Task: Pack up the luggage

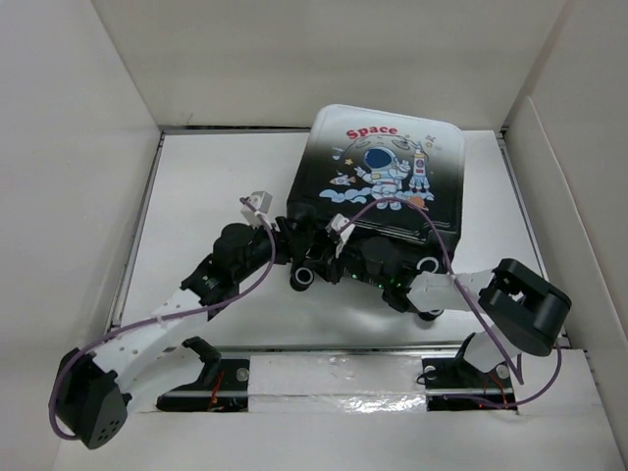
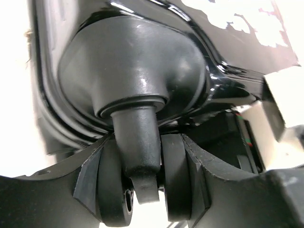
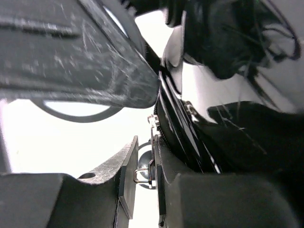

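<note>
Since the luggage (image 1: 383, 167) lies shut and flat at the far middle of the counter (image 1: 216, 186), print side up and wheels toward the arms, nothing can go in until the zip is run open. That looks to be the step in hand.

Both arms reach to the near, wheeled end. On the left arm (image 1: 167, 329), the left jaws stand about a twin wheel (image 2: 111, 199), one finger against each outer face and the stem rising between them. This hold seems meant to pin the case so it does not slide on the smooth surface.

On the right arm (image 1: 461, 285), the right jaws are drawn to a narrow slit. The metal zip pull (image 3: 140, 174) sits caught in it, just beside the zip teeth (image 3: 159, 124) along the shell's edge.

The next pull probably has to follow the seam round the corner. A thin pull could slip out, and the wheel may swivel and let the case turn.
</note>
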### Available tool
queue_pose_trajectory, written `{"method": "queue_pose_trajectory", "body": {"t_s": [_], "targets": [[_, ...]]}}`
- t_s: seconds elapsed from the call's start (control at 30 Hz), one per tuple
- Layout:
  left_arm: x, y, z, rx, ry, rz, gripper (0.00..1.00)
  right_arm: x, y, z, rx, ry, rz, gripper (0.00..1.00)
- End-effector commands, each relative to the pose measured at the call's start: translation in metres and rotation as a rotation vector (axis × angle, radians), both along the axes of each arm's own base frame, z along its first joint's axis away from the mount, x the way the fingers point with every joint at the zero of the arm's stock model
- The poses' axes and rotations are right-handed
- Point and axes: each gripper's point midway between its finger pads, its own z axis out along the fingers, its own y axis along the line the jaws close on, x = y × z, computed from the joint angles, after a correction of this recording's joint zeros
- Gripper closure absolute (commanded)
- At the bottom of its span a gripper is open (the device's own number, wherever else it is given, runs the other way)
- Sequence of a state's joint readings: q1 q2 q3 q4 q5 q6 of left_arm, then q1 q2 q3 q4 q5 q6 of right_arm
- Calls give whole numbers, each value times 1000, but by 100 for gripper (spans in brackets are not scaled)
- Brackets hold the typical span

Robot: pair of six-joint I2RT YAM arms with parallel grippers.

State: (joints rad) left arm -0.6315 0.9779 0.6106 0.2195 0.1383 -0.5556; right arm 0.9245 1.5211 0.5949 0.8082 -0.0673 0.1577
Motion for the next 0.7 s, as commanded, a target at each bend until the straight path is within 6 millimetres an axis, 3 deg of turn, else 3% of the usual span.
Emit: {"method": "queue_pose_trajectory", "body": {"t_s": [0.0, 0.1, 0.17, 0.27, 0.37, 0.43, 0.5, 0.53, 0.67], "targets": [[-16, 8, 54, -155, -168, -28, 100, 27, -8, 48, 113, -58, 139, 100], [-29, 16, 47, -206, -158, -18, 100, 42, -6, 45, 60, -71, 196, 100], [-46, 12, 48, -258, -152, -41, 100, 53, -10, 40, 50, -69, 218, 100], [-55, 5, 43, -280, -132, -47, 100, 62, -24, 34, 48, -51, 209, 100], [-57, -18, 40, -293, -116, -91, 100, 67, -39, 32, 15, -32, 146, 100], [-47, -39, 42, -284, -121, -105, 100, 67, -54, 37, -8, -29, 68, 100], [-40, -55, 51, -265, -151, -125, 100, 64, -64, 37, -10, -11, 24, 100], [-30, -68, 68, -293, -183, -130, 100, 62, -73, 38, 1, 2, -24, 100], [-9, -97, 112, -370, -258, -173, 100, 43, -72, 32, 49, 53, -88, 100]]}}
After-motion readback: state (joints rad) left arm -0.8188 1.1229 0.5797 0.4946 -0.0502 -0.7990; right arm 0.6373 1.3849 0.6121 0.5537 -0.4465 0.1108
